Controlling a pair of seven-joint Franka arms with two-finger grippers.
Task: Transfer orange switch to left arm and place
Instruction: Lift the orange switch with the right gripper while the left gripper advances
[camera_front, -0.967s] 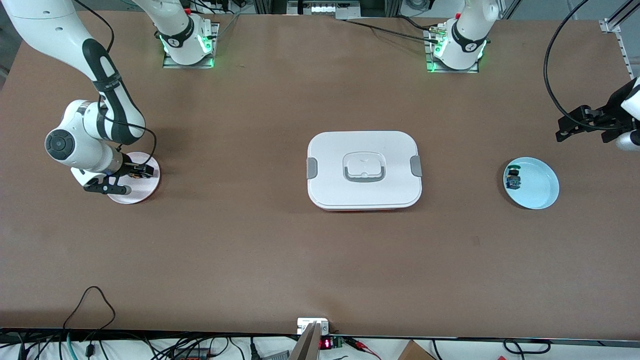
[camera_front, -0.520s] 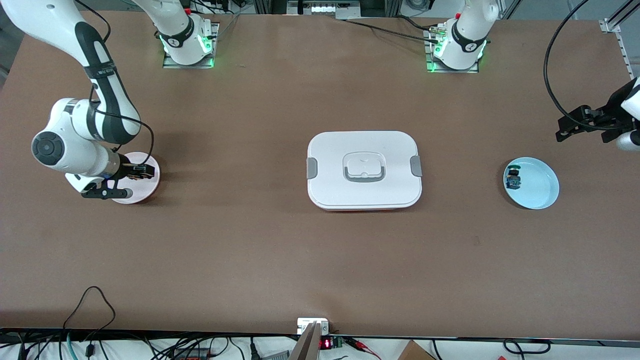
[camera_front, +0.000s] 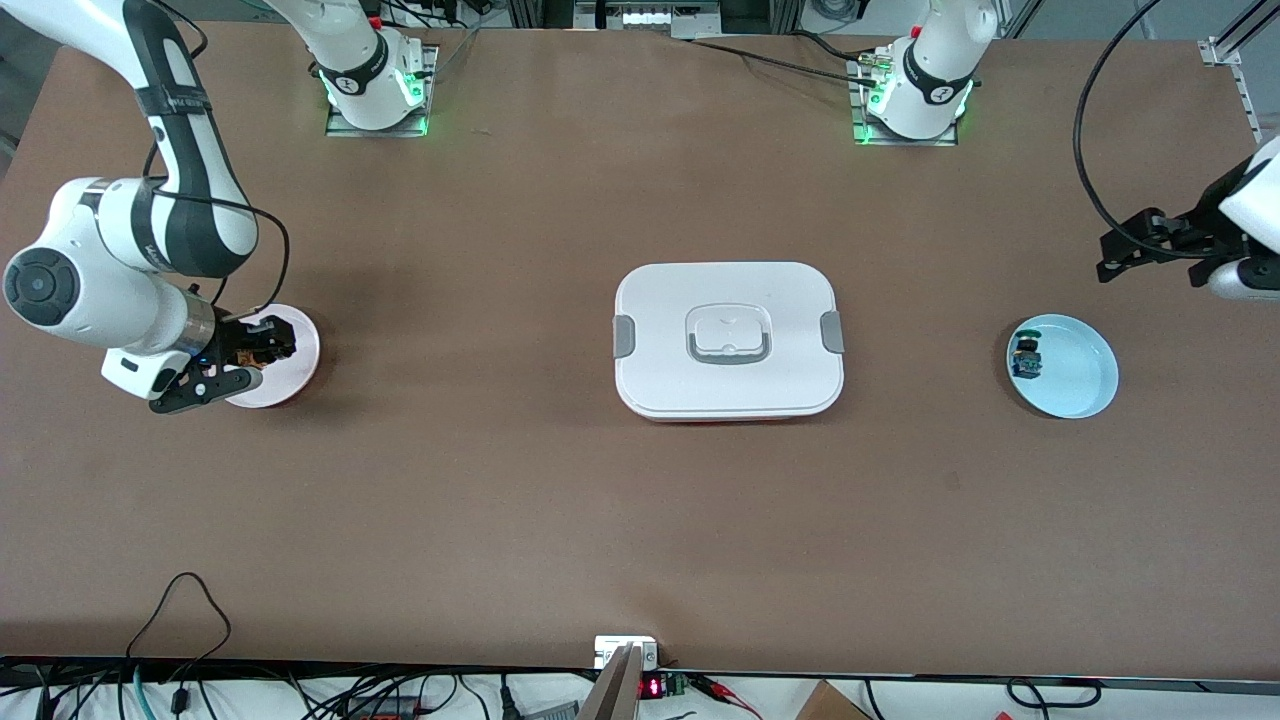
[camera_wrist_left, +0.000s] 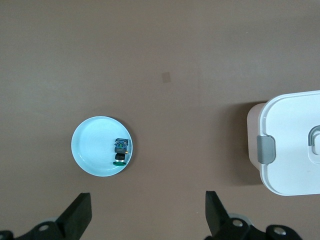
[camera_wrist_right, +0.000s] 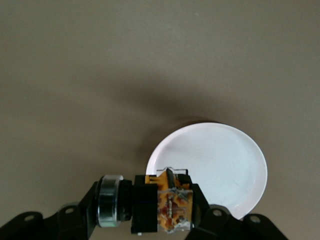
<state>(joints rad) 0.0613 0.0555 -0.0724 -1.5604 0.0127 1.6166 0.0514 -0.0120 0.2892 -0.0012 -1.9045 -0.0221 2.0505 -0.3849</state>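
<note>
I have the right gripper (camera_front: 262, 344) up over the small round pink plate (camera_front: 290, 375) at the right arm's end of the brown bench (camera_front: 500, 480). Its jaws are pinching the orange switch (camera_wrist_right: 162, 202), a tiny push-button part with a metal-ringed cap, black collar and orange-tan body, held sideways between the black fingers (camera_wrist_right: 205, 217). In the right wrist view the switch hangs above the plate's rim (camera_wrist_right: 210, 165), clear of the plate's surface.

The left gripper (camera_front: 1135, 250) hovers over bare bench at the left arm's end, near the round pale blue plate (camera_front: 1075, 375). Its jaws are spread wide with nothing between them; the left wrist view shows both fingertips (camera_wrist_left: 80, 217) well apart. That arm has begun to move slowly toward the box side.

In the blue plate, close to the rim on the side toward the box, lies the small switch with green cap and blue body (camera_front: 1026, 357).

The large white rounded-rectangular lidded box (camera_front: 728, 340), with grey side clips and a recessed top handle, sits in the middle of the bench between the two plates, well apart from each. A thin reddish edge shows along its base on the side nearer the front camera.
</note>
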